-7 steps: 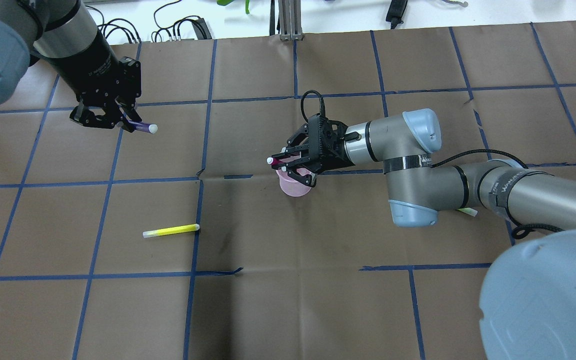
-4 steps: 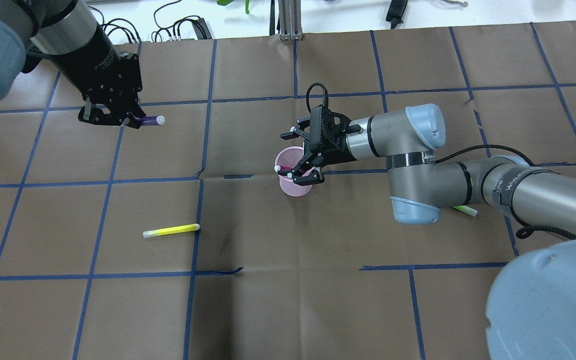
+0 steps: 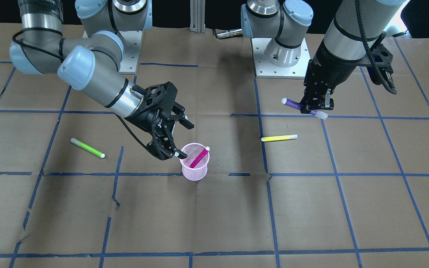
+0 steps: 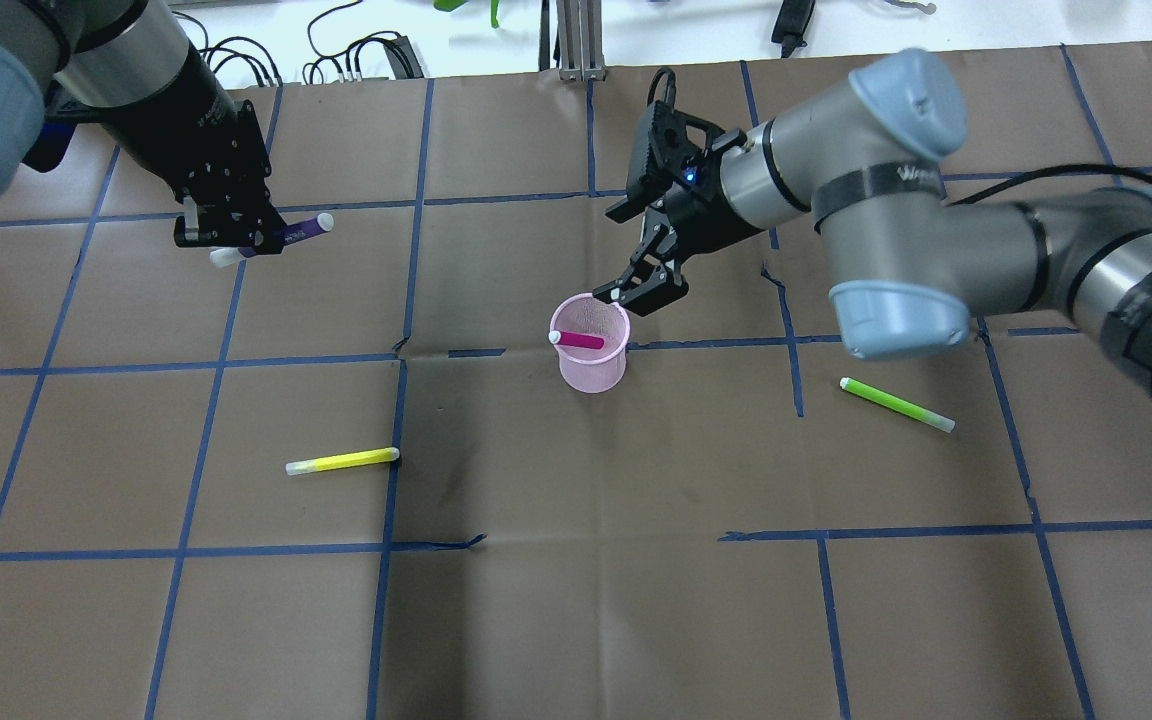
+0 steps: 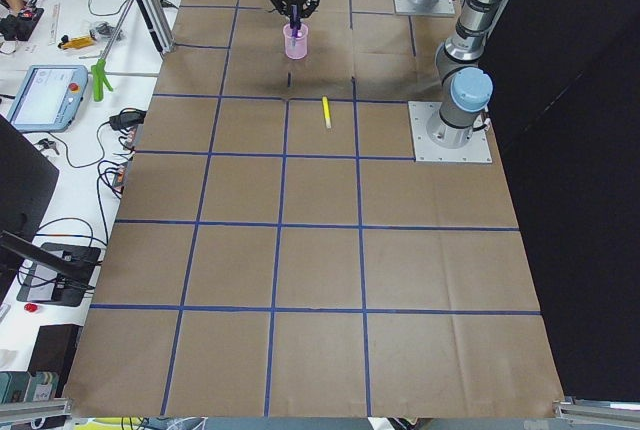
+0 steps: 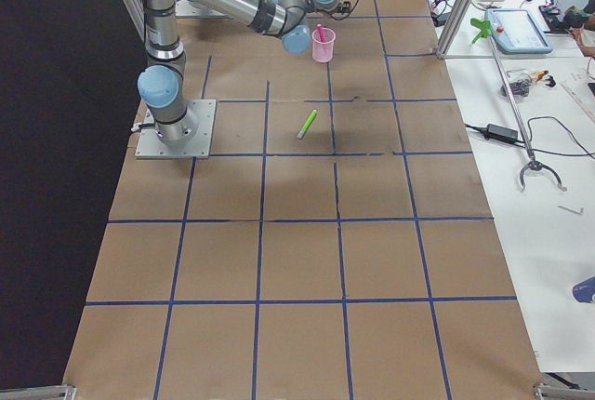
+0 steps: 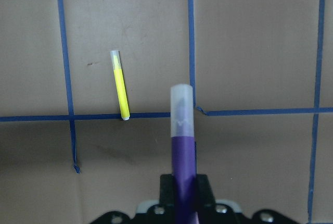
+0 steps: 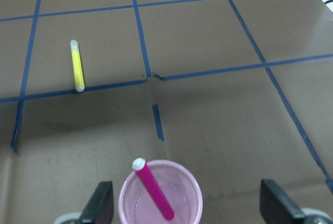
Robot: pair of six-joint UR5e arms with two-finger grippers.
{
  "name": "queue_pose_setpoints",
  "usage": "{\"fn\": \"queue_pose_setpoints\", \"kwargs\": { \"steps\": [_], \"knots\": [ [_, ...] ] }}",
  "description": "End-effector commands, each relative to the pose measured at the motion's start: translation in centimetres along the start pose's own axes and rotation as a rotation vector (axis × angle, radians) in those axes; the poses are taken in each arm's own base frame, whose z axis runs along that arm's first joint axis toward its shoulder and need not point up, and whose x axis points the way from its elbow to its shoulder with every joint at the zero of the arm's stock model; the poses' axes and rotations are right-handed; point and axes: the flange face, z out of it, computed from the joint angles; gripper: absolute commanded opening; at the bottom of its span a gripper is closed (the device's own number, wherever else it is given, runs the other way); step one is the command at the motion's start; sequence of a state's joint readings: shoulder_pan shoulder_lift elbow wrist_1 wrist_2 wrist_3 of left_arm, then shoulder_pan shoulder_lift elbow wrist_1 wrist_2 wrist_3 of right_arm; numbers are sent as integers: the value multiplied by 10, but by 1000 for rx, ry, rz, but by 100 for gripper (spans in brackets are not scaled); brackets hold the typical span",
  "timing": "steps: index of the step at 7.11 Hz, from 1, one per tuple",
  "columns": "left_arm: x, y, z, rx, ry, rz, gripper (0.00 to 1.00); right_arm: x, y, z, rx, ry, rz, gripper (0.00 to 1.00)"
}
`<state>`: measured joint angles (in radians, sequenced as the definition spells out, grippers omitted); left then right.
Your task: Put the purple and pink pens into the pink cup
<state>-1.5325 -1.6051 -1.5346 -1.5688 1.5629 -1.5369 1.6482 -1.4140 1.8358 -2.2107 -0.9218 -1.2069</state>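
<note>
The pink mesh cup (image 4: 593, 372) stands upright near the table's middle. The pink pen (image 4: 578, 340) leans inside it, white cap on the rim. Both also show in the front view: cup (image 3: 194, 172), pen (image 3: 199, 157). In the right wrist view the cup (image 8: 125, 193) and pen (image 8: 154, 190) lie just below the camera. My right gripper (image 4: 638, 255) is open and empty, just beyond the cup and above it. My left gripper (image 4: 236, 235) is at the far left, shut on the purple pen (image 4: 301, 228), held roughly level above the table. The purple pen also shows in the left wrist view (image 7: 183, 156).
A yellow pen (image 4: 342, 461) lies on the brown paper to the cup's near left. A green pen (image 4: 896, 404) lies to the cup's right, near my right arm. Blue tape lines grid the table. Cables and a metal post sit at the far edge.
My right gripper has opened and let the pink pen drop into the cup, then drawn back up and away from it. My left gripper has turned slightly, still holding the purple pen.
</note>
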Motion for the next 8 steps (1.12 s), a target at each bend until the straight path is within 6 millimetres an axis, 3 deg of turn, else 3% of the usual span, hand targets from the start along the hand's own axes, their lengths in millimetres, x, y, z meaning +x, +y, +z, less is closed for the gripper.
{"fn": "queue_pose_setpoints", "kwargs": {
  "steps": [1, 2, 3, 4, 5, 7, 8],
  "knots": [
    [-2, 1, 1, -7, -5, -54, 8, 13, -11, -88, -244, 103, 290, 100],
    [-2, 4, 8, -21, -19, -53, 8, 15, -4, -106, -266, 131, 449, 100],
    [1, 9, 12, -54, -21, -111, 8, 17, 4, -134, -259, 230, 741, 100],
    [1, 29, 22, -60, -40, -98, 8, 23, 36, -161, -400, 388, 963, 100],
    [0, 57, 33, -86, -49, -97, 8, 11, 45, -173, -486, 446, 1108, 100],
    [5, 105, 50, -137, -37, -110, 8, -5, 25, -208, -451, 577, 1392, 100],
    [11, 139, 68, -175, -28, -110, 8, -4, 5, -220, -421, 583, 1463, 100]
  ]
}}
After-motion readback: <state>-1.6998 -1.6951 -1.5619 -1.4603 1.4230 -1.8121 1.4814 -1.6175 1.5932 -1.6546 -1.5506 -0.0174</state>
